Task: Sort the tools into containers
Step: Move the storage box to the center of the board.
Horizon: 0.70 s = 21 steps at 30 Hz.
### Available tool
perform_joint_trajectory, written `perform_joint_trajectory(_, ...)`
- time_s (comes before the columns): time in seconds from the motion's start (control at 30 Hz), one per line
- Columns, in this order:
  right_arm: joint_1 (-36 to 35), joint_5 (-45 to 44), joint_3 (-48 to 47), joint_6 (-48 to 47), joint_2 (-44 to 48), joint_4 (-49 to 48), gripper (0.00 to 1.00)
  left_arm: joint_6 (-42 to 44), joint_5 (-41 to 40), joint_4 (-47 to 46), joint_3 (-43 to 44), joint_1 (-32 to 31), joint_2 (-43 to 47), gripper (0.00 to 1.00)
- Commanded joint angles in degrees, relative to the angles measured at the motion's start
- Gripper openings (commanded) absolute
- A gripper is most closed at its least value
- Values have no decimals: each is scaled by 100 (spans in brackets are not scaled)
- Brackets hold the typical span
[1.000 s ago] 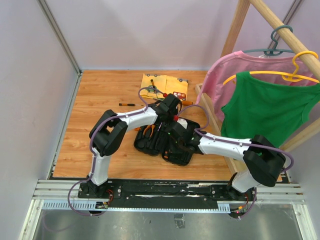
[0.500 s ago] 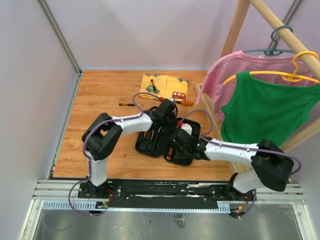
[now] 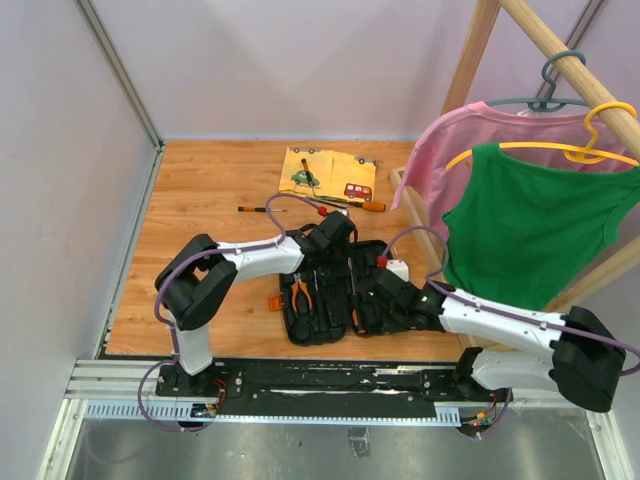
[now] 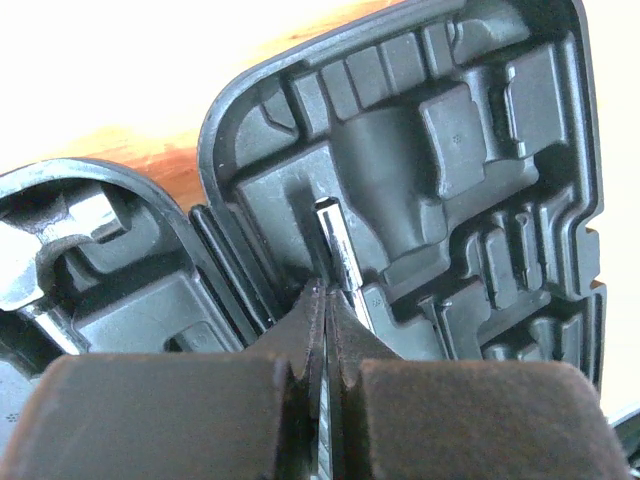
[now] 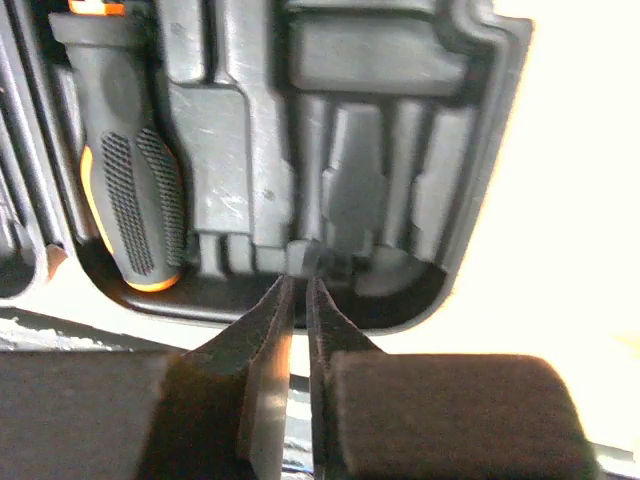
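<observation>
Both arms are down at the open case [image 3: 318, 330], and the sorting looks part done. Pliers [image 3: 300, 292] sit in its left half, and a stowed screwdriver [image 5: 130, 200] fills a slot by its near wall. I judge the step in hand to be seating a tool in the case, not fetching one.

The left gripper [image 4: 325, 292] is at the case's hinge line with its jaws pressed flat together. A steel strip [image 4: 338, 250] runs out from under the tips along a moulded slot. It may be a tool's shaft being pushed home, but this close I cannot tell whether the jaws pinch it or only rest on it. The right gripper [image 5: 298, 285] stands at the case's near wall. Its jaws are narrow, with only a slit between them and nothing seen in it, and the tips are just short of a small rib.

Beyond the case's far left corner lies a thin screwdriver [image 3: 255, 209]. An orange screwdriver [image 3: 366, 206] lies just past its far rim. The next move calls for lifting a gripper clear of the case, opening it wide and reaching past the far rim for one of these.

From above, the arms cover the case's middle and far rim. Each wrist view cuts off most of the case. No hammer can be made out for certain.
</observation>
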<state>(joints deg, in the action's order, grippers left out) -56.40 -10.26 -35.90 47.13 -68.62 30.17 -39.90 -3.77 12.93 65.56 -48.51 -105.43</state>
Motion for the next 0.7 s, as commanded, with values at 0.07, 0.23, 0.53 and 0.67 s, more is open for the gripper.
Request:
perform_joint_trajectory(0.07,-60,-684,-190,-599,1007,901,16,503,-211,850,217,26,217,1)
perform_joint_trajectory(0.23,105,-1162,-259,-902,1594,730,33,738,49,615,399,26,529,0)
perform_joint_trajectory(0.53,2161,471,209,-1843,1754,-201,45,770,-368,611,-276,26,1705,7)
perform_joint_trajectory(0.67,2971,1937,588,-2147,1476,-1006,48,720,-671,789,-879,26,2355,10)
